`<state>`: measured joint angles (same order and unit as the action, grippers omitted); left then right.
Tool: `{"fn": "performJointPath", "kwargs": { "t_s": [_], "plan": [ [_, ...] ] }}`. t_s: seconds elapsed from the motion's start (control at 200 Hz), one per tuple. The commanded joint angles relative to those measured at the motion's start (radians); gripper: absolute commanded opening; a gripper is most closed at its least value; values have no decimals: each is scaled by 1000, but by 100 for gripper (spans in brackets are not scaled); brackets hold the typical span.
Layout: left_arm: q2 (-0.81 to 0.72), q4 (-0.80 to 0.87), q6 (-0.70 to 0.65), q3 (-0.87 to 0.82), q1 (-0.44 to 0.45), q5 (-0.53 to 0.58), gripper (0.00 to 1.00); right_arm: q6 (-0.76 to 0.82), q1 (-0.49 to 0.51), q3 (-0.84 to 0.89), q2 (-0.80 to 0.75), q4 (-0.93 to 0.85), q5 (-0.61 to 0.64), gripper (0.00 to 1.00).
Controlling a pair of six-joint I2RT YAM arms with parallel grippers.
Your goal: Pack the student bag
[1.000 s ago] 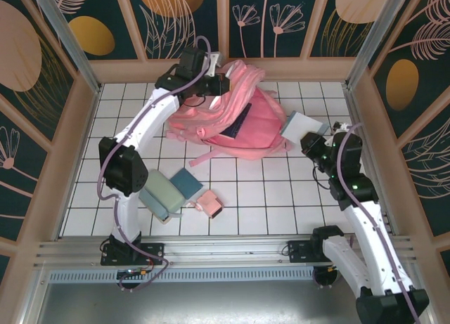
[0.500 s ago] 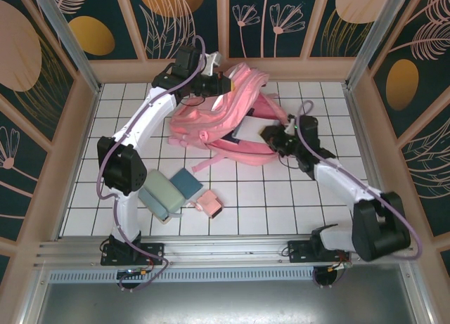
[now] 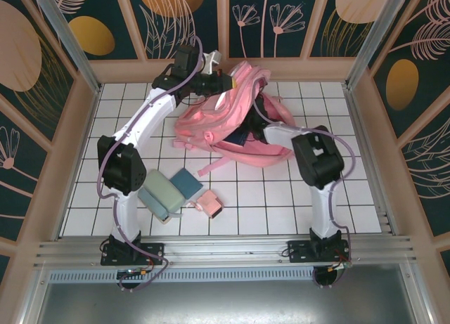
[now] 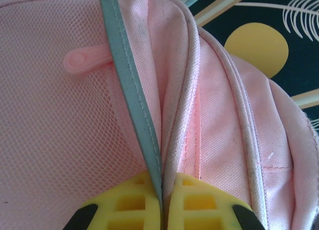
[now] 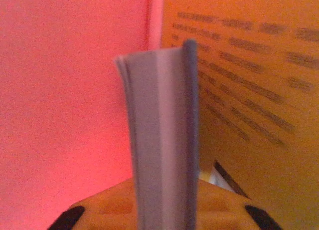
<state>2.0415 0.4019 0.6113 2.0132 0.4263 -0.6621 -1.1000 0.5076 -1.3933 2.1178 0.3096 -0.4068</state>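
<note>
- Pink now on one side of the right gripper: swung in from the right side of the table, deep inside the student bag.
- Flat grey book upright between its fingers; squeezed or loose, cannot tell.
- Woven cloth, holey mesh and grey trim, pinched tight by the left gripper.
- Bag by the far edge, in the middle.

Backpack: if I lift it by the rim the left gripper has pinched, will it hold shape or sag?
Probably sags: the backpack is thin woven fabric and mesh, creased where the left gripper pinches its rim. Likely light, so it may drag across the table. The weave looks coarse, so the pinch should hold.
</note>
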Motion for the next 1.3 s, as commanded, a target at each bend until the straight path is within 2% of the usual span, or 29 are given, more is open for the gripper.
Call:
{"fn": "performJointPath", "kwargs": {
  "t_s": [0.0, 0.115, 0.235, 0.395, 0.485, 0.581, 0.641, 0.721, 0.871, 0.976, 1.026, 1.111, 1.201, 1.211, 1.296],
  "plan": [
    [-80, -214, 34, 24, -17, -88, 0, -22, 26, -120, 61, -23, -25, 40],
    [-85, -232, 53, 8, -38, -77, 0, 7, 23, -61, 7, -31, 32, 64],
    [-94, -243, 66, -21, -66, -57, 0, 112, 10, 38, -128, -64, 123, 75],
    [-100, -299, 103, -62, -92, -54, 0, 189, -39, 181, -308, -77, 149, 80],
    [-89, -287, 95, -54, -95, -40, 0, 263, -47, 193, -367, -192, 184, 86],
    [-83, -255, 75, -51, -95, 2, 0, 359, -33, 204, -426, -305, 239, 86],
    [-81, -240, 65, -57, -95, 15, 0, 400, -9, 245, -497, -337, 314, 85],
    [-87, -225, 55, -71, -95, 26, 0, 466, 34, 329, -622, -329, 402, 83],
    [-107, -232, 44, -117, -95, 33, 0, 604, 211, 510, -801, -273, 498, 80],
    [-111, -221, 30, -131, -94, 34, 0, 735, 367, 592, -867, -264, 489, 82],
    [-116, -222, 29, -139, -95, 33, 0, 778, 441, 605, -863, -292, 474, 84],
    [-118, -226, 27, -146, -95, 24, 0, 800, 554, 595, -817, -364, 519, 86],
    [-118, -230, 30, -155, -95, 17, 0, 771, 613, 574, -740, -429, 547, 88],
    [-118, -231, 29, -155, -95, 17, 0, 766, 618, 572, -730, -435, 550, 92],
    [-119, -238, 30, -168, -95, 7, 0, 749, 654, 561, -668, -433, 523, 94]
  ]
}}
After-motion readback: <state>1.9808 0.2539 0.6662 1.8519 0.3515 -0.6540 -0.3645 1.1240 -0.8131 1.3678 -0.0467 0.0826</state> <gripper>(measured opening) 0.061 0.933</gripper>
